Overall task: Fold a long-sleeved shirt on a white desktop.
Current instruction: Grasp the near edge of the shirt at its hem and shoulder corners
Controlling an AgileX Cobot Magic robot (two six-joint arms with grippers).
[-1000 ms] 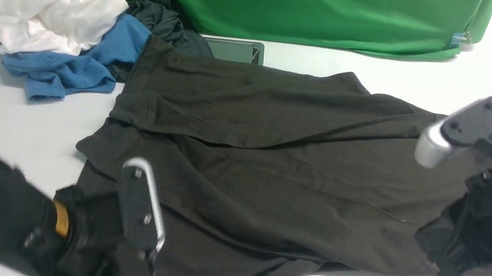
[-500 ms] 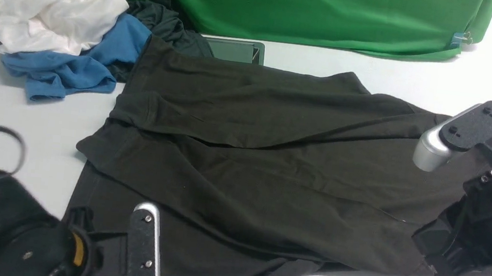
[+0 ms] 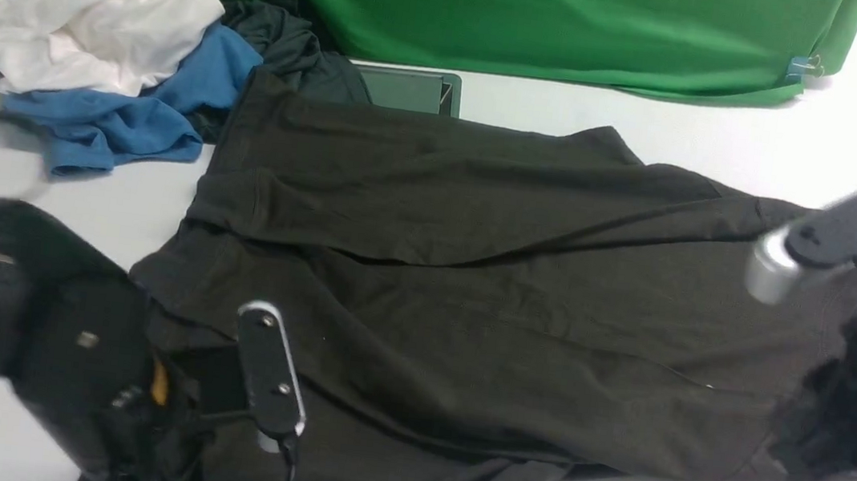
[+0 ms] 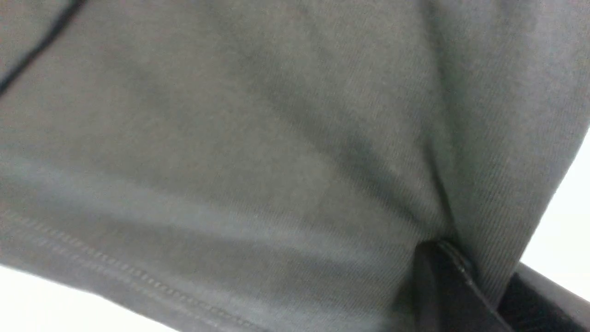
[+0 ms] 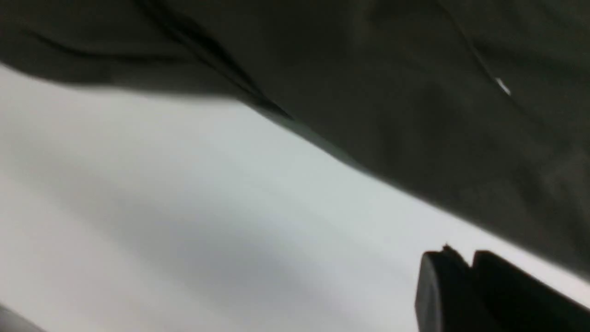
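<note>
Table [image 3: 651, 129]: white, matte | centre: black long-sleeved shirt [image 3: 473, 278] spread out, creased | far left: crumpled blue garment [image 3: 128, 117], white garment [image 3: 99, 17] heaped on it, dark grey garment [image 3: 289, 47] beside | back: metal-framed hatch [image 3: 409, 89] just behind the shirt; green cloth [image 3: 542, 19] along the far edge

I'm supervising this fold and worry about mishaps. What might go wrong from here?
Only the left gripper pinches the long-sleeved shirt; the right gripper shows no cloth between its fingers, so a pull may skew the fold. The blue garment lies beside the shirt's far corner and might get dragged.
</note>
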